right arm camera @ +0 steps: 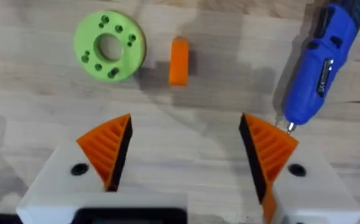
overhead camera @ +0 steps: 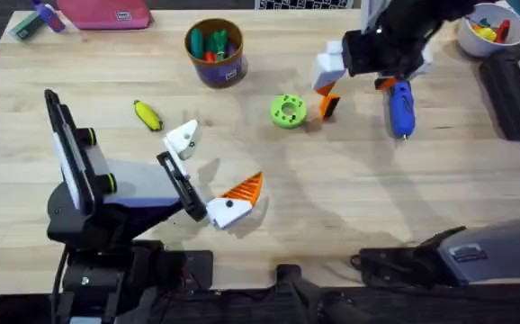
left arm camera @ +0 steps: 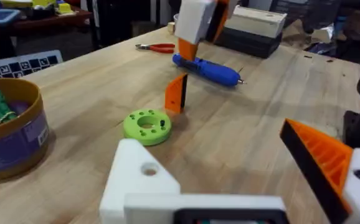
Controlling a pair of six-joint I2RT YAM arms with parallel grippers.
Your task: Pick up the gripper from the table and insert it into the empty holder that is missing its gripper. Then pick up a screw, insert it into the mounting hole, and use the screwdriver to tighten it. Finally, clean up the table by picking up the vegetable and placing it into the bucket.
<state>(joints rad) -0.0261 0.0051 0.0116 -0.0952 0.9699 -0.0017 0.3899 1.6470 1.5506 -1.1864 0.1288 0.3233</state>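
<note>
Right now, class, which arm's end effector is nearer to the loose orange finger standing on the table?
Right. The right end effector hovers open directly above the orange finger; the left end effector sits well away, nearer the robot.

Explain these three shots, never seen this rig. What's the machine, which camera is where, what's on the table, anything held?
Two small robot arms share a wooden table. One camera looks down from above; one rides on each wrist, just behind that arm's fingers.

The left gripper has one bare white holder missing its orange pad. The right gripper hangs open over the table, holding nothing.

On the table: the loose orange gripper finger standing on end, a green disc with holes, a blue screwdriver, a yellow vegetable and a bucket with toy pieces inside. Red pliers lie farther back.
</note>
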